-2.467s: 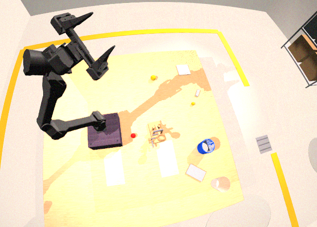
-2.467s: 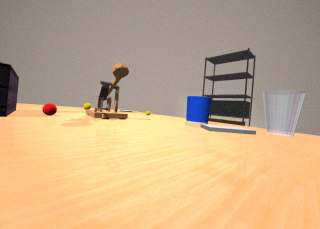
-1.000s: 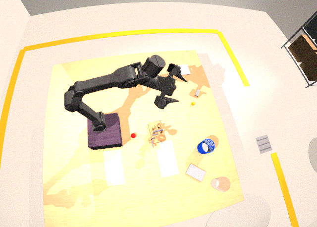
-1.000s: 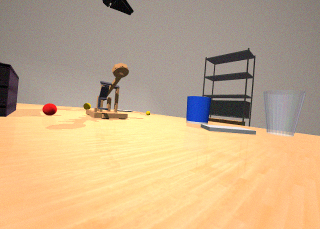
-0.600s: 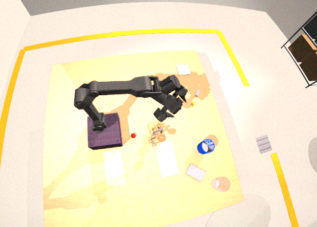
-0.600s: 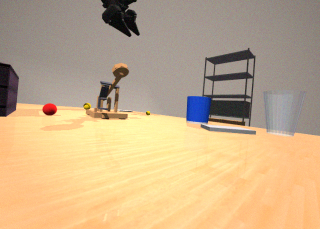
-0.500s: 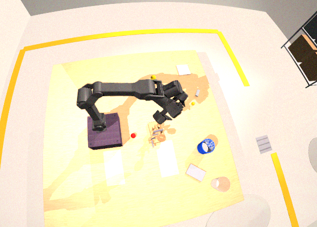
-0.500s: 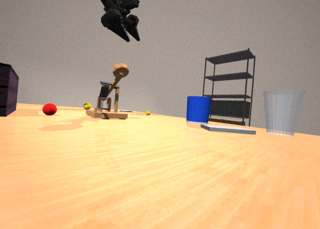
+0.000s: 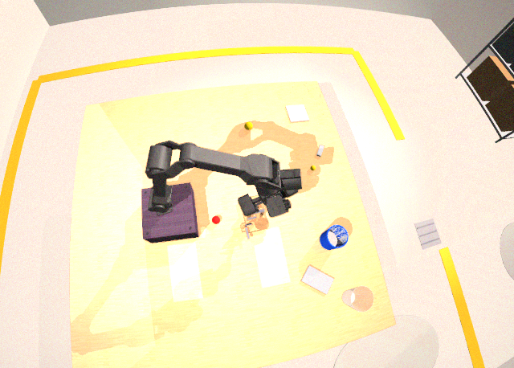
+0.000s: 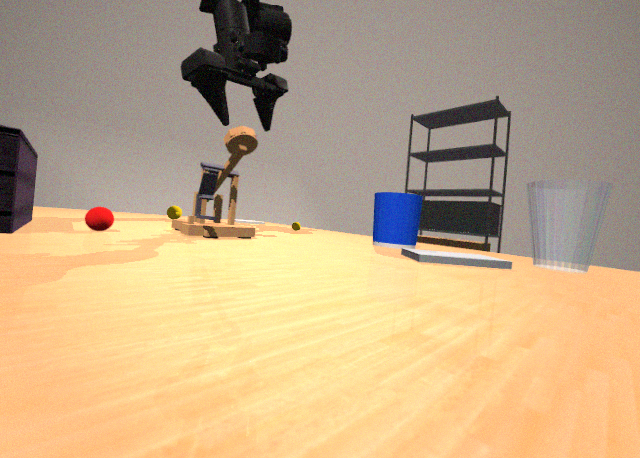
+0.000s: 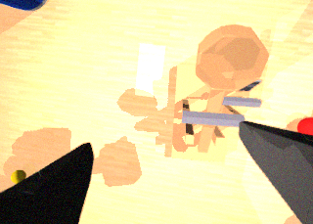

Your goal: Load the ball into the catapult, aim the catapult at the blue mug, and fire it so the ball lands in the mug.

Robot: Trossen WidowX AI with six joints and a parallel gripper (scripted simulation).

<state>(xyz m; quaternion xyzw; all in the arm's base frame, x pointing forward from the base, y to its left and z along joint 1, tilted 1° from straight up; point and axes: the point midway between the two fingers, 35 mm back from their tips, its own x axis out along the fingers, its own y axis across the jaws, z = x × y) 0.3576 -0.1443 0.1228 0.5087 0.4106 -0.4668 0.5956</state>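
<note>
Hovering my gripper (image 10: 241, 116) spread wide and empty just above the catapult (image 10: 219, 195), I risk knocking its raised cup (image 10: 240, 139); the red ball (image 10: 99, 218) lies unloaded, far left of the blue mug (image 10: 397, 218)

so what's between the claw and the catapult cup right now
Nothing. In the exterior view the open claw hangs just above the catapult's cup, with only a thin gap of air between. The red ball lies on the table off to the side.

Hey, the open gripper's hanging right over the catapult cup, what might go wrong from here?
1. The gripper is open and holds nothing, and the catapult's cup looks unloaded; pressing now would likely fire nothing.
2. The red ball lies apart, beside the purple base.
3. Descending may knock the catapult out of aim from the blue mug.
</note>
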